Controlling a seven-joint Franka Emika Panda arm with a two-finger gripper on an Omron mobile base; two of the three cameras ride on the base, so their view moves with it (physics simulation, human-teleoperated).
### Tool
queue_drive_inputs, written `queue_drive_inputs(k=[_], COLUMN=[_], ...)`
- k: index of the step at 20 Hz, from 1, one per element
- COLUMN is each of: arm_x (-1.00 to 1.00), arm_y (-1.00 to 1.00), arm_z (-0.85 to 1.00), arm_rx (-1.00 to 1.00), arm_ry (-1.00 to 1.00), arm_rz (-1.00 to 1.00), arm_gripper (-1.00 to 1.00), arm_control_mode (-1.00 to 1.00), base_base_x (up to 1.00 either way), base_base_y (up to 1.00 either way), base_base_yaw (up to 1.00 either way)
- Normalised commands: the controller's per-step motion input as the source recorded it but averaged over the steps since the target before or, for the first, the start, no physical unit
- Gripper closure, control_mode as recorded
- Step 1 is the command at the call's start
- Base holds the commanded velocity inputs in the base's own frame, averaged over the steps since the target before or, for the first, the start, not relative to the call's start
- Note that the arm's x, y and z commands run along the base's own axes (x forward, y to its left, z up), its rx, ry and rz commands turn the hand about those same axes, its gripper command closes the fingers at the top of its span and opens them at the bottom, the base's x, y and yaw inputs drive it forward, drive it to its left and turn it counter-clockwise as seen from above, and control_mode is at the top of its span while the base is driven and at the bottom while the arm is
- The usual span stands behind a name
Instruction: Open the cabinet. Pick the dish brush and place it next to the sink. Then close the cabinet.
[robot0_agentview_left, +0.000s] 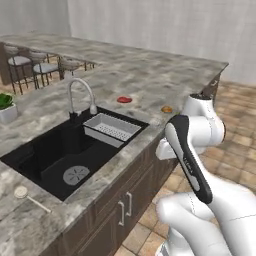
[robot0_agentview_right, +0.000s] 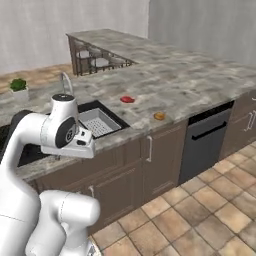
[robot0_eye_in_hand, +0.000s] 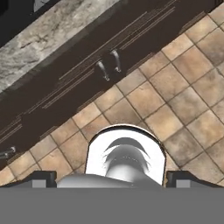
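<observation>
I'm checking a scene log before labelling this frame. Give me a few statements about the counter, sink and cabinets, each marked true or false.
1. The brush lies on the counter beside the sink. True.
2. A white rack sits in the sink. True.
3. A cabinet door under the sink stands open. False: the doors in view are shut.
4. The end effector grips the brush. False: it is open, holds nothing, and faces the tiled floor.
5. A potted plant stands on the counter. True.
6. The red item lies in the sink. False: it lies on the counter beyond it.
</observation>
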Motion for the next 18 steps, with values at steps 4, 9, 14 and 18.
queue_drive_inputs(k=[4, 9, 14, 18], arm_x=[0.00, 0.00, 0.00, 0.00], arm_y=[0.00, 0.00, 0.00, 0.00], arm_z=[0.00, 0.00, 0.00, 0.00], arm_rx=[0.00, 0.00, 0.00, 0.00], arm_ry=[0.00, 0.00, 0.00, 0.00], arm_rz=[0.00, 0.00, 0.00, 0.00], arm_gripper=[-1.00, -1.00, -1.00, -1.00], arm_control_mode=[1.00, 1.00, 1.00, 1.00], base_base_x=[-0.17, -0.35, -0.27, 0.00], base_base_y=[-1.00, -1.00, -0.81, -0.42], base_base_yaw=[-0.76, -0.73, -0.82, -0.99])
